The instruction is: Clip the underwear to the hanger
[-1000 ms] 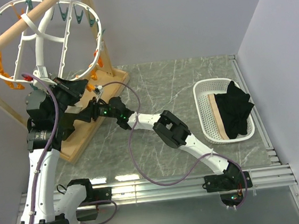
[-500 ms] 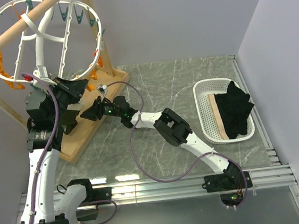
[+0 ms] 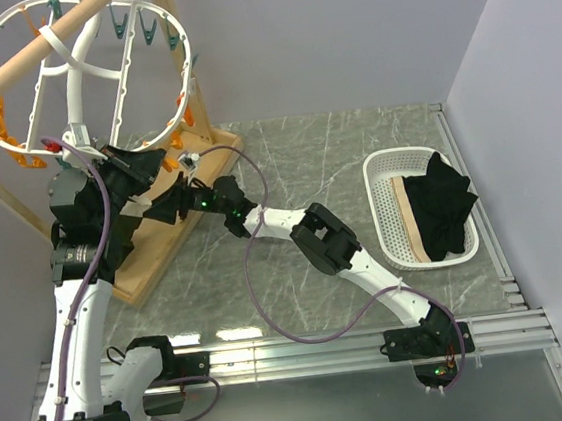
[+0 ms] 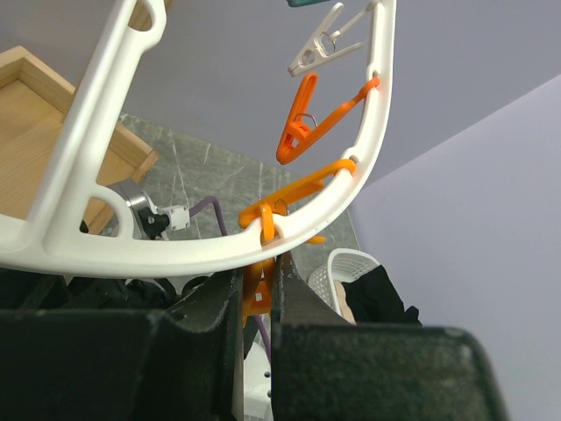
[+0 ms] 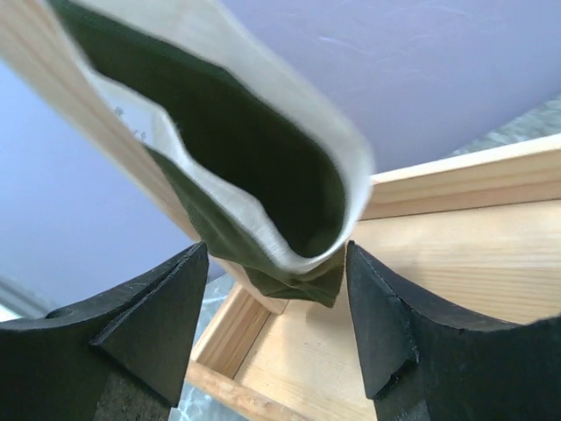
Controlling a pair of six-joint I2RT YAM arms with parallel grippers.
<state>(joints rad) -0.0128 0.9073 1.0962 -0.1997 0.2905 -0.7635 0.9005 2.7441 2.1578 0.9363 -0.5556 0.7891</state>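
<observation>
Underwear (image 5: 263,167): hangs in front of the right wrist camera, dark olive outside, pale beige lining rolled outward along its edge. Its lower end dangles level with the fingertips of the right end effector (image 5: 273,254), above the wooden tray (image 5: 456,254). What holds its upper end is out of frame. In the top view it cannot be separated from the dark arm parts at the left.

Right end effector: fingers spread wide, one on each side of the hanging cloth. Contact with the fabric cannot be confirmed.

Hanger (image 4: 175,256): white oval frame, hung from the slanted wooden pole (image 3: 6,83) at far left. Its lower rim crosses the left wrist view directly above the fingers.

Left end effector (image 4: 257,289): raised to that rim, fingers pressed nearly together on an orange clothespin (image 4: 256,298) that hangs from the rim. Further along the rim are a second orange pin (image 4: 307,123) and a pale pin (image 4: 320,48), both free.

Right arm: stretched across the table (image 3: 286,160) toward the tray.

Far right of the table: white basket (image 3: 388,219) holding a black garment (image 3: 442,209) with a tan cloth (image 3: 410,222) beside it, well apart from both arms
</observation>
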